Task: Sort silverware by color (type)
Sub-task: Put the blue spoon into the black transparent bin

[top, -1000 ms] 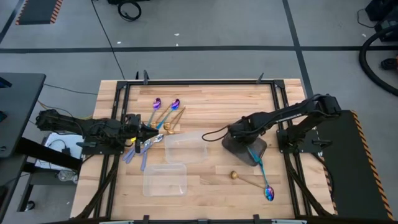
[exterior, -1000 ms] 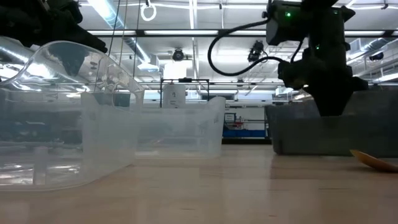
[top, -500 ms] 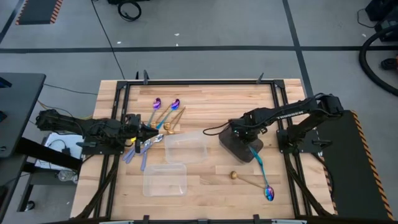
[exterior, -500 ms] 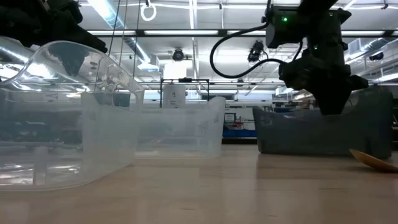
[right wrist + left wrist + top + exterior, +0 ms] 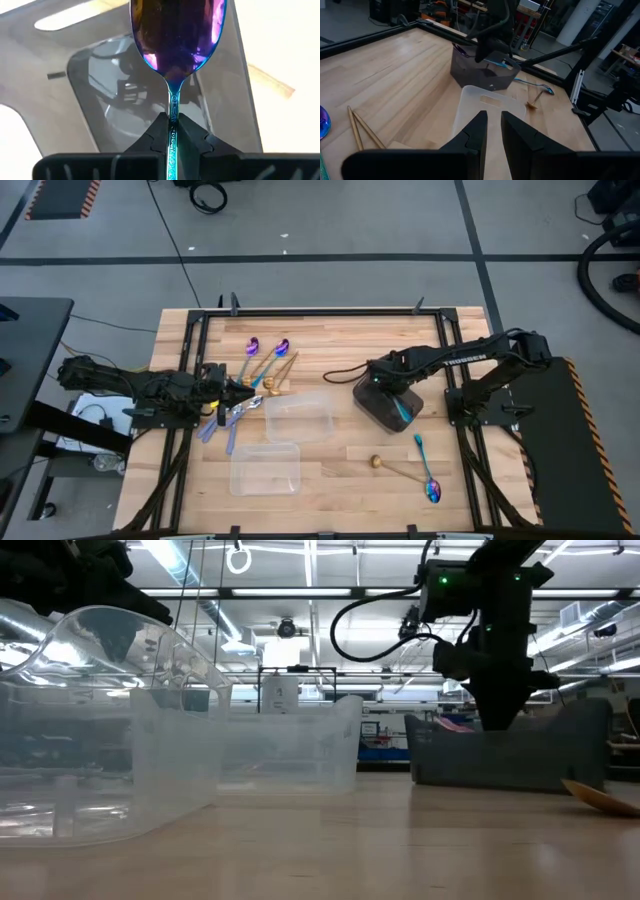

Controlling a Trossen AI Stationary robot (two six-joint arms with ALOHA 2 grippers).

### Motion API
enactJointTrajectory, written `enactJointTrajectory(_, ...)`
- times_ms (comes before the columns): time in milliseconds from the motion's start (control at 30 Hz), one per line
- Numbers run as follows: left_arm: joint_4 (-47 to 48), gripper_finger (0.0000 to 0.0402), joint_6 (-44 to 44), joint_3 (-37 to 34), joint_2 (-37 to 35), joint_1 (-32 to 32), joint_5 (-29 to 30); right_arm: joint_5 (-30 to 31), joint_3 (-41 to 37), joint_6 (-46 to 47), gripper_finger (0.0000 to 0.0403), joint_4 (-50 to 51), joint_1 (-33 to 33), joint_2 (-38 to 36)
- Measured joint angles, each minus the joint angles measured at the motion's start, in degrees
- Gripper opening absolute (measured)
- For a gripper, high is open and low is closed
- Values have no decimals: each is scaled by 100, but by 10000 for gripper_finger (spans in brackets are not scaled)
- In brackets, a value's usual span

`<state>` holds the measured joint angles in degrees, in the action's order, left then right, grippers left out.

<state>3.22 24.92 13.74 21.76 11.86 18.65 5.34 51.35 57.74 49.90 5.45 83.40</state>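
Right tool [image 5: 170,131] pinching iridescent spoon [image 5: 176,35], handle end hidden

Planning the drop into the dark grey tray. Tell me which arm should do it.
Right. Its end effector is shut on an iridescent spoon directly over the dark grey tray. The left end effector sits across the table by the spoon pile.
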Motion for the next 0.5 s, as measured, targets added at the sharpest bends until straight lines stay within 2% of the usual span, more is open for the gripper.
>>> enactJointTrajectory(100,0,62,-1,0,0,0,0,66,0,241,32,-3,-2,0)
enactJointTrajectory(500,0,62,-1,0,0,0,0,-554,0,945,32,-213,-11,-14)
